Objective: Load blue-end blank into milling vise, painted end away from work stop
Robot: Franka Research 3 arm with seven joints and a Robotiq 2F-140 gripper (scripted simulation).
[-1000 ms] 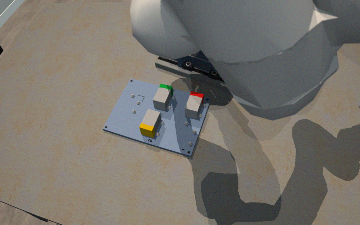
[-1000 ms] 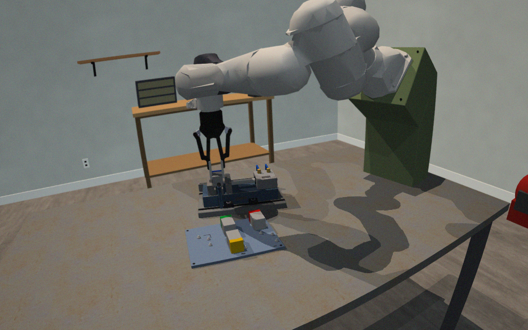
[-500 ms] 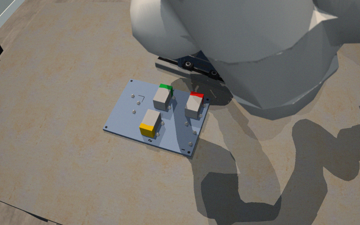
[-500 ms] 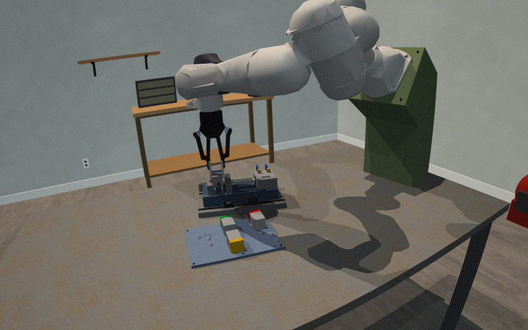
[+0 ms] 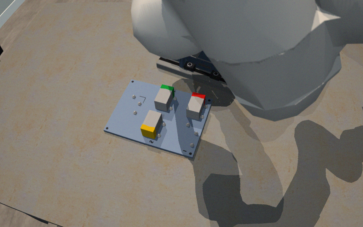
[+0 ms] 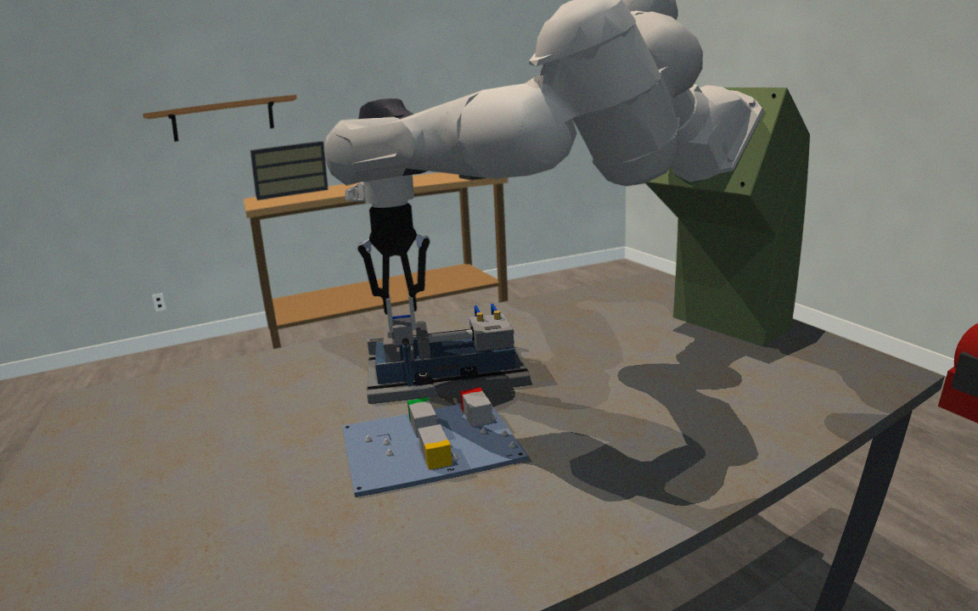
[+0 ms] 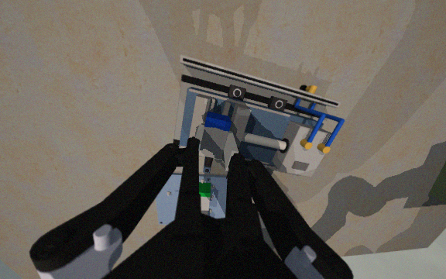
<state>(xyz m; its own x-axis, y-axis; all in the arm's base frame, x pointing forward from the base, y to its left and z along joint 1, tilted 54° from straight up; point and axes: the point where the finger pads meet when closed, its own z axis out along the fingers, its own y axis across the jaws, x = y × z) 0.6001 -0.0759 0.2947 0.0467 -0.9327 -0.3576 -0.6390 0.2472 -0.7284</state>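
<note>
The blank with the blue end is a grey block, and its blue end points away from the infeed plate. My gripper is shut on its grey body and reaches straight down into the milling vise. In the exterior view the gripper holds the blank low at the vise's left end, far from the end block with the blue hoses. I cannot tell whether the blank rests on the low bars. In the top view the arm hides the gripper and most of the vise.
The blue infeed plate lies in front of the vise and carries three blanks, green-ended, red-ended and yellow-ended, among small pins. A green pedestal stands at the right and a wooden bench behind.
</note>
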